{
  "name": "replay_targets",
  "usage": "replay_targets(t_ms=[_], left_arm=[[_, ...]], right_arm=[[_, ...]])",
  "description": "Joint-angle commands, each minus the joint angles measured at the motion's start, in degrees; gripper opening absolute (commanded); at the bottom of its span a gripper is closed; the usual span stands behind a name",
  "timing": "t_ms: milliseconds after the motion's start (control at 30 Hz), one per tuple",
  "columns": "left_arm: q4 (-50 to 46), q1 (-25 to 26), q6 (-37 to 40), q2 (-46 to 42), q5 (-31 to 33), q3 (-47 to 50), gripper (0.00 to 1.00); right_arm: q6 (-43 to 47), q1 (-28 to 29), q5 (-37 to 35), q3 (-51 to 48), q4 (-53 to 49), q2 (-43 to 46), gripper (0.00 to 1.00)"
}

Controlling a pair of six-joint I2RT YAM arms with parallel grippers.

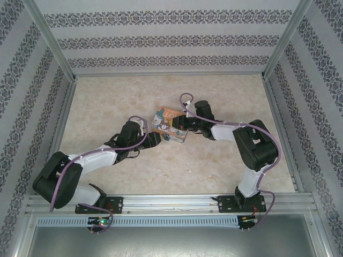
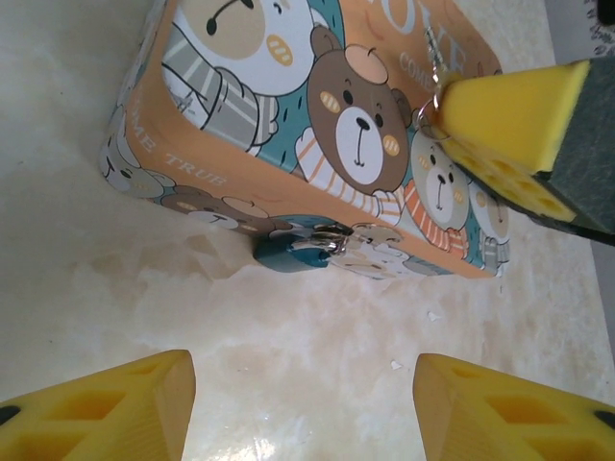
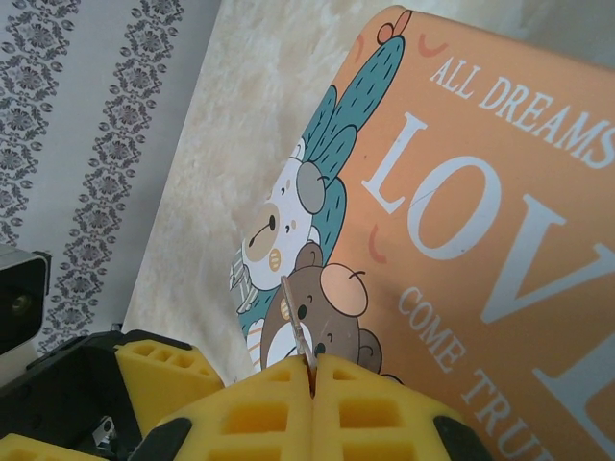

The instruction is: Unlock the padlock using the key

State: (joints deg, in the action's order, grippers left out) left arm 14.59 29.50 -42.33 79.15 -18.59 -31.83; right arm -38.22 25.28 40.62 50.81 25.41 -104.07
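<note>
Right gripper, pinching the key by one end, could let it twist or slip at the padlock, we judge, while our left gripper hangs spread.

I logged: box lying flat mid-way across the table; padlock on its side wall; left gripper before the padlock, apart from it; right gripper over the lid, key pinched between its fingers.
</note>
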Motion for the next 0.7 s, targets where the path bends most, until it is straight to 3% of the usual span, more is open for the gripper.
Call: replay_targets(t_ms=[0, 267, 667], left_arm=[[1.0, -0.7, 6.2, 1.9, -2.2, -2.2, 0.62], [0.2, -0.4, 13.2, 7.7, -4.1, -6.6, 0.65], [6.3, 1.1, 13.5, 15.8, -5.3, -8.7, 0.63]], right_arm=[[1.7, 1.0, -0.1, -3.1, -7.0, -1.9, 0.0], [1.7, 1.0, -1.2, -3.1, -7.1, -2.1, 0.0], [1.5, 1.2, -2.3, -3.1, -7.9, -1.6, 0.0]])
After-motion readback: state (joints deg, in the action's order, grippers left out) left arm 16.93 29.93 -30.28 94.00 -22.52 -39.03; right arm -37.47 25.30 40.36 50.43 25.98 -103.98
